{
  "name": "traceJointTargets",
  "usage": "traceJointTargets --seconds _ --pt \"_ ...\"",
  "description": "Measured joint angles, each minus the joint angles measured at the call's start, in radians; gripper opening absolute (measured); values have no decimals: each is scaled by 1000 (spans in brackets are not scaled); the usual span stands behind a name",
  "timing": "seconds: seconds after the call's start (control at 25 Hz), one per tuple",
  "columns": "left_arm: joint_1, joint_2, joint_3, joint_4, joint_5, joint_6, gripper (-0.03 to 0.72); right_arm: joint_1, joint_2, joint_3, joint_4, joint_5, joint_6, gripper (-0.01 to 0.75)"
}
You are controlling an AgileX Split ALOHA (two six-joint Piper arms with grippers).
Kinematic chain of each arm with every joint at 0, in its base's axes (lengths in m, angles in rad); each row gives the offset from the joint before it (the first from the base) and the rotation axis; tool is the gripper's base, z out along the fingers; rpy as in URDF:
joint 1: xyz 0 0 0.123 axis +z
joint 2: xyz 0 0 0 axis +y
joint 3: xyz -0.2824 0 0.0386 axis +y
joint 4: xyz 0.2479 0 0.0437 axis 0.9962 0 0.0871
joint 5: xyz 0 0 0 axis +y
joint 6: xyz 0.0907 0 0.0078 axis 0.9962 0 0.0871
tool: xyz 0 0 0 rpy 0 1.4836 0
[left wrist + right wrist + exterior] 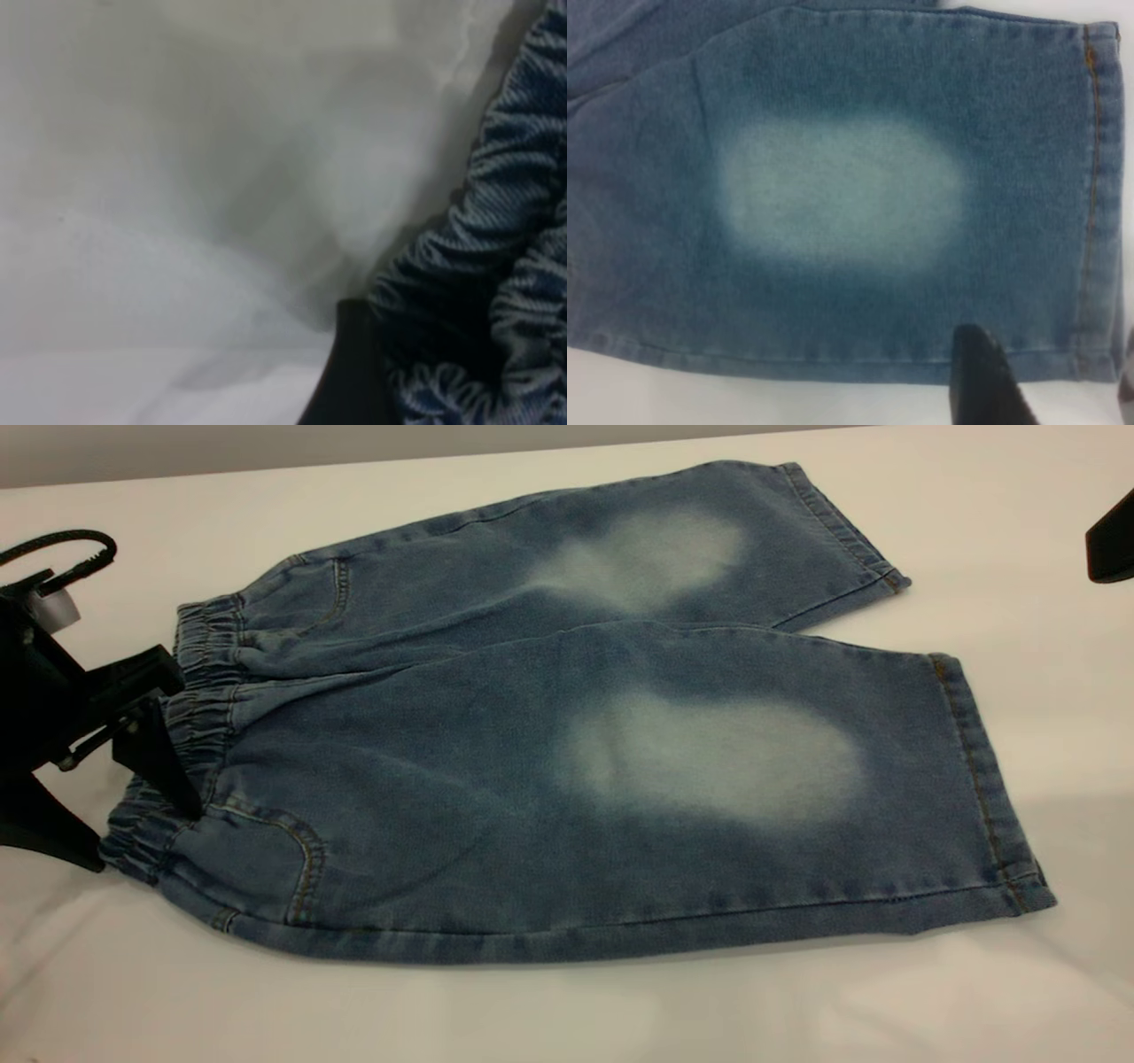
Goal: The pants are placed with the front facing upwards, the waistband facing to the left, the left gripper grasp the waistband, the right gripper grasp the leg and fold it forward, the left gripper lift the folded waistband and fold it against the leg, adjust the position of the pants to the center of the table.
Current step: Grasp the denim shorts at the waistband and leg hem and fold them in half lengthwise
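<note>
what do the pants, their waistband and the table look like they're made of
Pants: blue denim, by the twill weave, stitched hems and pale faded knee patches. Waistband: the same denim, probably gathered over elastic, given its dense small ruches. Table: smooth, matte white surface; the exact material cannot be told.

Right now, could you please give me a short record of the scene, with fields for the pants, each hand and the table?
pants: flat, front up, both legs spread, unfolded
waistband: at the exterior view's left, gathered
near leg: hem toward the right, pale knee patch
left hand: at the waistband, fingers open astride it
right hand: above the near leg's lower edge; only a dark edge shows at the exterior view's right
table: white, under the pants
</note>
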Motion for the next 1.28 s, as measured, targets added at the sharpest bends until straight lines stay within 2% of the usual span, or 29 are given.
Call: traceJointTargets --seconds 0.12,0.44,0.56,0.68,0.76,1.04,1.28 --pt "0 0 0 0 3 0 507 0 0 0 0 0 -10 277" --pt "0 43 -4 2 -5 0 397 0 0 0 0 0 -11 277" --pt "0 52 -4 2 -3 0 316 0 0 0 0 1 -11 277" --pt "-1 53 -4 -10 -3 2 189 0 0 0 0 12 -11 277" --pt "-1 54 -4 -10 -5 3 141 0 0 0 1 19 -11 277" --pt "-1 4 2 29 7 43 141 0 34 12 2 98 32 277" --pt "-1 -78 2 21 22 86 141 0 164 43 10 90 45 277"
